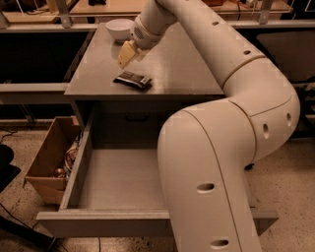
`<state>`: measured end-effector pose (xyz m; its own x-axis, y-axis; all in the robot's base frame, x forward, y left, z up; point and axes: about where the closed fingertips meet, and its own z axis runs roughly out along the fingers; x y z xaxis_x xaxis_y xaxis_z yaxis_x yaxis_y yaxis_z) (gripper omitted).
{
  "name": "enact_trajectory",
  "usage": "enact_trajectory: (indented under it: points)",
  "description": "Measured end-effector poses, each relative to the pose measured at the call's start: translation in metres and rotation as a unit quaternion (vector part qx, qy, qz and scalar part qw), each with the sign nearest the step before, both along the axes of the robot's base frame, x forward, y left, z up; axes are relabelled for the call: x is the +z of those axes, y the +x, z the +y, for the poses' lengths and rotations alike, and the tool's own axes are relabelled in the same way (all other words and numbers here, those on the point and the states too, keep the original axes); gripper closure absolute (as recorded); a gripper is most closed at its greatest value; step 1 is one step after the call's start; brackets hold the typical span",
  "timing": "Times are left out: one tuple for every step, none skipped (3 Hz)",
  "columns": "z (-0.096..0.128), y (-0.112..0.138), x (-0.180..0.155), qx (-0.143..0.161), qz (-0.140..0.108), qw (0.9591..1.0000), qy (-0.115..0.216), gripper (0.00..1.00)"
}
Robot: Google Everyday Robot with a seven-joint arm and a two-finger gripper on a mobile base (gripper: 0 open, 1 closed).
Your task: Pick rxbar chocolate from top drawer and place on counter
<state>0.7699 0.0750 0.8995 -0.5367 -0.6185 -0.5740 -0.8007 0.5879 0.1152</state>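
Note:
The rxbar chocolate point(133, 79), a dark flat bar with pale marks, lies on the grey counter point(189, 64) near its front left edge. My gripper point(128, 54) hangs just above and behind the bar, apart from it, open and empty. The top drawer point(106, 224) is pulled out below the counter; the part of its grey floor that shows is bare. My arm hides the drawer's right side.
A white bowl point(119, 28) stands at the counter's back left corner, close behind the gripper. A brown cardboard box point(48, 162) with odds and ends sits on the floor left of the drawer. A tan wooden tabletop point(123, 7) runs behind the counter.

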Motion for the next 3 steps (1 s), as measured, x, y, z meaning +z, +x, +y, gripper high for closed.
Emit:
enact_trajectory:
  points:
    - [0.0,0.0,0.0,0.0,0.0,1.0,0.0,0.0]
    - [0.0,0.0,0.0,0.0,0.0,1.0,0.0,0.0]
    - [0.0,-0.012,0.029,0.031,-0.035,0.9981,0.041,0.0]
